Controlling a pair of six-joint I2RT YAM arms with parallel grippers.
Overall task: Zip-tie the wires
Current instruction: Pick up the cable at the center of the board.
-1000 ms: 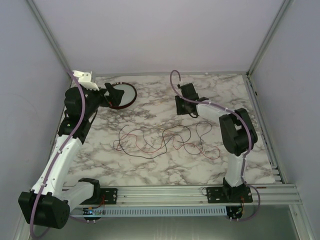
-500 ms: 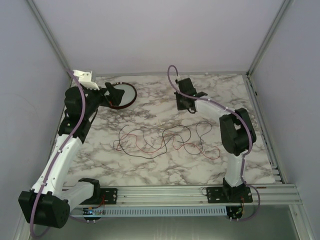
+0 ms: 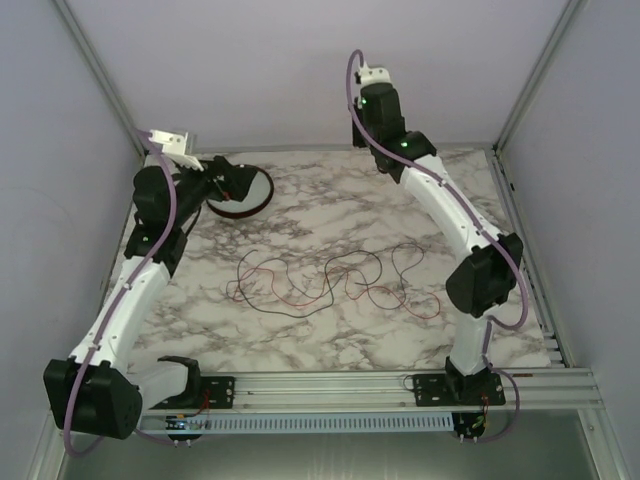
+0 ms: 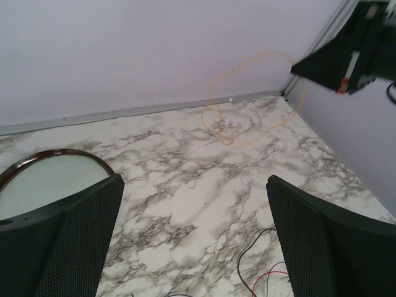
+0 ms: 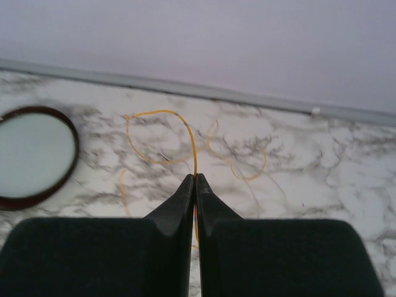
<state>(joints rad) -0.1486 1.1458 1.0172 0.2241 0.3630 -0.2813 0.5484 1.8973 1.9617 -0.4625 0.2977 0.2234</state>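
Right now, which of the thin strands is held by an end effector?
The yellow strand, pinched in the shut right end effector and hanging in loops. The red and dark wires lie loose on the table, untouched.

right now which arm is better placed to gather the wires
Left, likely. The left tool is open and empty, high by the dish, nearer the wires. The right tool is shut on a thin yellow strand, high up at the back.
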